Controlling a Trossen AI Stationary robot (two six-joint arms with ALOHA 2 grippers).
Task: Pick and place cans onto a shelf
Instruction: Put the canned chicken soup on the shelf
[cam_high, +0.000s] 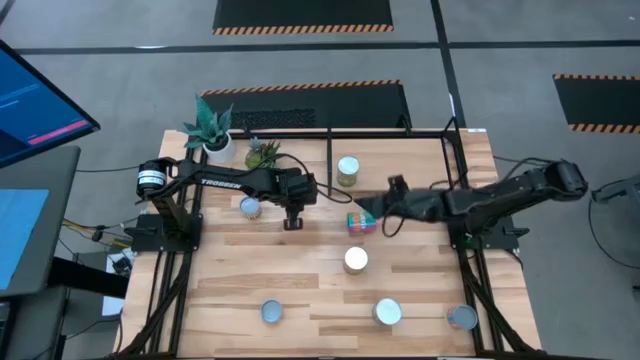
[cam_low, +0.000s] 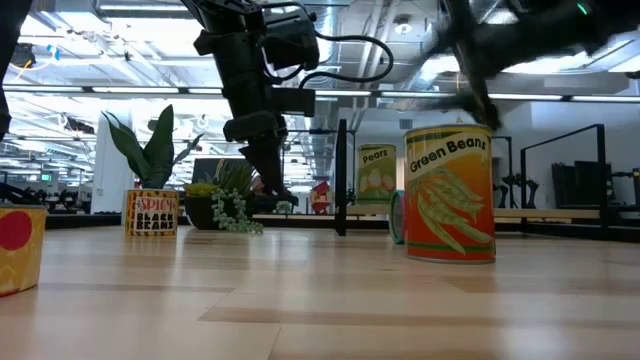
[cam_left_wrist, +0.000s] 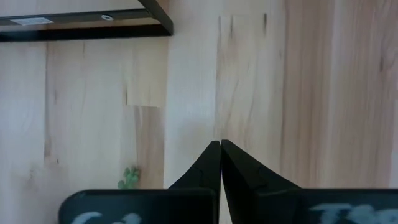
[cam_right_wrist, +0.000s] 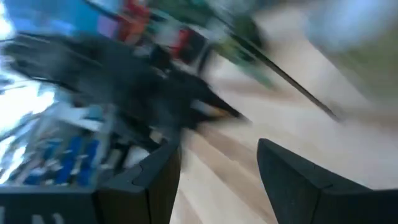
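High view: left gripper (cam_high: 293, 222) shut, empty, frame centre; right gripper (cam_high: 375, 208) partly open by colourful box; shelf (cam_high: 330, 133) top centre. Low view: Green Beans can (cam_low: 449, 194) upright, centre-right. Left wrist: fingers (cam_left_wrist: 211, 163) pressed together.

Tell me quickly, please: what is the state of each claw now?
Left claw: closed, holding nothing, above the bare table.
Right claw: open, holding nothing.
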